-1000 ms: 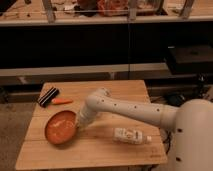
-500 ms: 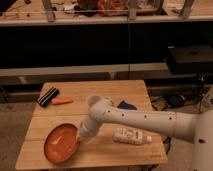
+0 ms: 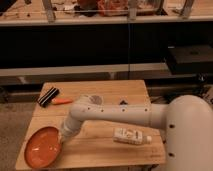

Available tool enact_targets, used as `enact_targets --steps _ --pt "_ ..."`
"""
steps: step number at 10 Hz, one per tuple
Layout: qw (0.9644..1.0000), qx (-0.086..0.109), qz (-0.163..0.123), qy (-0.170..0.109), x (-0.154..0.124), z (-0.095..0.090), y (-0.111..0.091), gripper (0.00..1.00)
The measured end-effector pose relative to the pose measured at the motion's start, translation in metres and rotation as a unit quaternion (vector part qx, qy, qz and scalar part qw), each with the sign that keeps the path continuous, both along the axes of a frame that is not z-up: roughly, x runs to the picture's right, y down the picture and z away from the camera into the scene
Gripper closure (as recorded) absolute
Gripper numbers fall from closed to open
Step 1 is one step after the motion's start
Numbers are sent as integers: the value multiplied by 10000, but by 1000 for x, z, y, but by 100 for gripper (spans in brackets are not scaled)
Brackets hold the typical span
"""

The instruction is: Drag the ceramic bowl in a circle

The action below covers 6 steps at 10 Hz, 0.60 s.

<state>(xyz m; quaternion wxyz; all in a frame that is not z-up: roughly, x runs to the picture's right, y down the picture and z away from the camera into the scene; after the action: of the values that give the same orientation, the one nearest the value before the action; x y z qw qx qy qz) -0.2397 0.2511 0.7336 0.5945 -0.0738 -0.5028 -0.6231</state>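
The ceramic bowl [image 3: 43, 147] is round, shallow and glossy orange-red. It is held up over the front left corner of the wooden table [image 3: 110, 95], close to the edge. My white arm reaches from the right across the table down to the bowl's right rim. The gripper [image 3: 64, 136] is at that rim, touching the bowl.
A small orange carrot-like piece [image 3: 63, 101] and a black brush-like item [image 3: 48, 96] lie at the back left. A white bottle [image 3: 131, 136] lies on its side front right. A small dark item [image 3: 122, 103] lies mid-right. Dark shelving stands behind the table.
The bowl has moved from the table's left middle toward the front left corner. My arm has swung forward and left with it.
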Motion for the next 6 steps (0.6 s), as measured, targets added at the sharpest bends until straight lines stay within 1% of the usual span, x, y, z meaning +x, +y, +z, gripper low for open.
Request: enact_targets --steps 1,2,3,4,5,6 --pt "10000 4 52 -75 -12 9 -9 100" --pt "9999 -18 151 -70 -19 22 -19 100" --pt "9996 -50 289 26 -21 38 -30 100" --pt "9989 -83 429 157 -17 49 -37 100" --pt "9975 -129 611 327 -8 59 -43 100" --pt "9955 -156 796 499 7 67 -48 100"
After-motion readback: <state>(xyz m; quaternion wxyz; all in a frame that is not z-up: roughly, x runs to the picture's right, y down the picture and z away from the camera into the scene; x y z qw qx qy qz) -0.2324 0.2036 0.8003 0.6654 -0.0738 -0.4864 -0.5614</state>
